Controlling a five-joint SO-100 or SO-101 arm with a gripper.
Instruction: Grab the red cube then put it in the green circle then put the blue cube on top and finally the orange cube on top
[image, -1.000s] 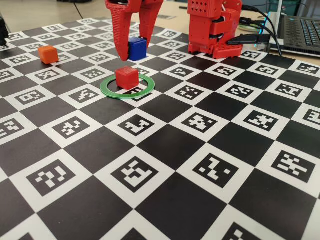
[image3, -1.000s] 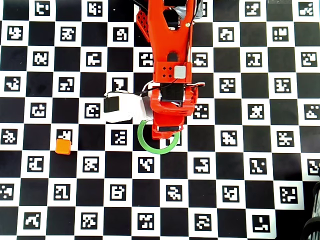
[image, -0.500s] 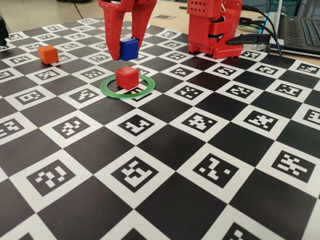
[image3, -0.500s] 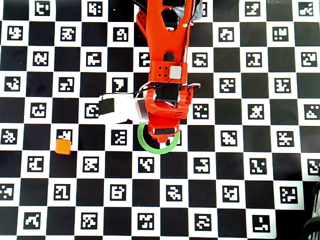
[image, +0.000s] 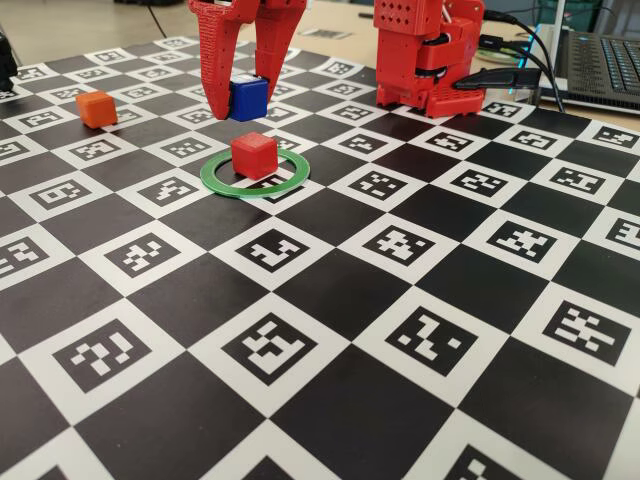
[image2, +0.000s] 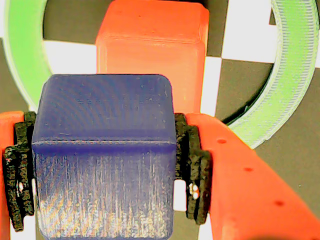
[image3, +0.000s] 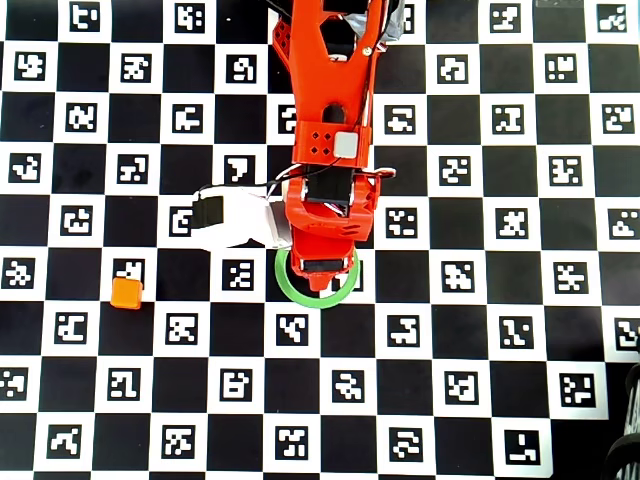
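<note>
Blue cube (image: 247, 99), clamped in the gripper (image: 238, 100), hangs clear above red cube (image: 254, 155) inside green circle (image: 212, 178).

A low fixed view is facing the arm's base (image: 428, 55), an overhead view is looking straight down, and a close wrist view is sharing their green circle (image3: 283, 283).

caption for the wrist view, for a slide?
End effector holding the blue cube above the red cube, which sits inside the green circle.
</note>
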